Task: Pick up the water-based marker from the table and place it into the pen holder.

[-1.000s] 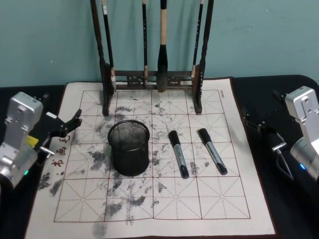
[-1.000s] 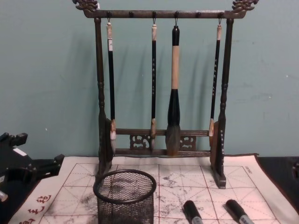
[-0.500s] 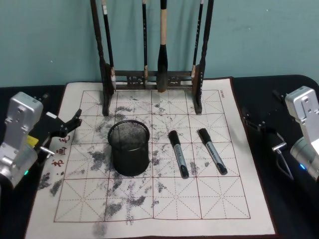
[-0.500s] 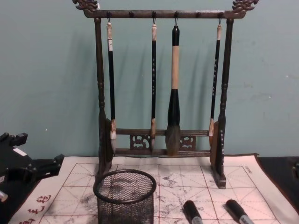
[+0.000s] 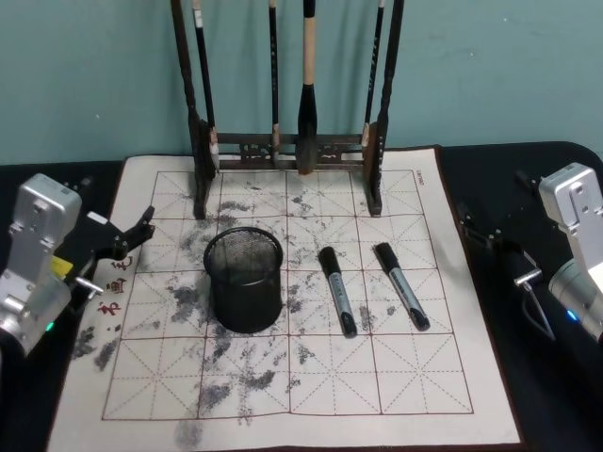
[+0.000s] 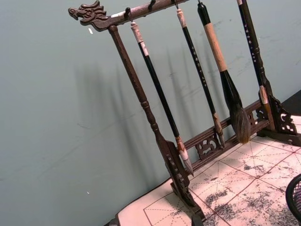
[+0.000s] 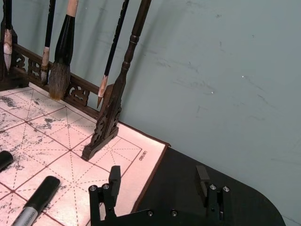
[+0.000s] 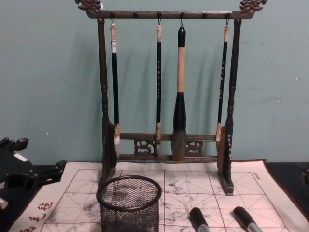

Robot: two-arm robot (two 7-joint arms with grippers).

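Progress: nothing done; black grey-barrelled marker and its twin lie on the ink-stained mat beside the marker-free short black wire-mesh pen holder.
Left gripper: parked, claw apart, empty.
Right gripper: parked, claw wide, empty.
Remaining: grasp, carry, drop.

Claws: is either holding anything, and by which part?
Nothing is held. Left claw and right claw are open and empty; both markers lie on the mat.

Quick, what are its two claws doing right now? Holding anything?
Left gripper: open, holding nothing.
Right gripper: open, holding nothing.
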